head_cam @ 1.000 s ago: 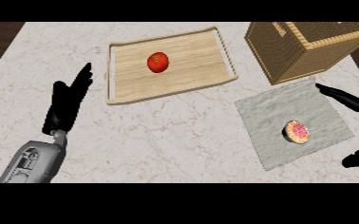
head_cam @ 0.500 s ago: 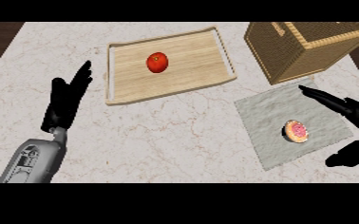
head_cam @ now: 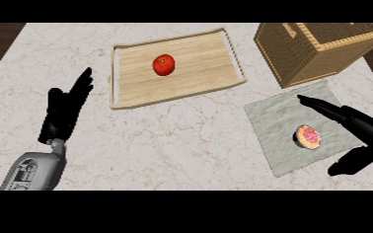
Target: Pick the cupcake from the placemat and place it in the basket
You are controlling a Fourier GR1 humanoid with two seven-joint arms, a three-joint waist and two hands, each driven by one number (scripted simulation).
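Our right hand (head_cam: 348, 128) has come in from the right edge over the placemat (head_cam: 277, 128); its fingers (head_cam: 320, 106) now reach past the cupcake (head_cam: 308, 136), thumb below it, perhaps not yet touching.

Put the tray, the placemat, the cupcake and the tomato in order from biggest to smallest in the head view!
1. Wooden tray
2. Grey placemat
3. Cupcake and tomato look about alike, too close to rank.

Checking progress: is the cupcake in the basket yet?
Not yet. The cupcake sits on the grey placemat, beside the basket, between the open right robot hand's fingers and thumb.
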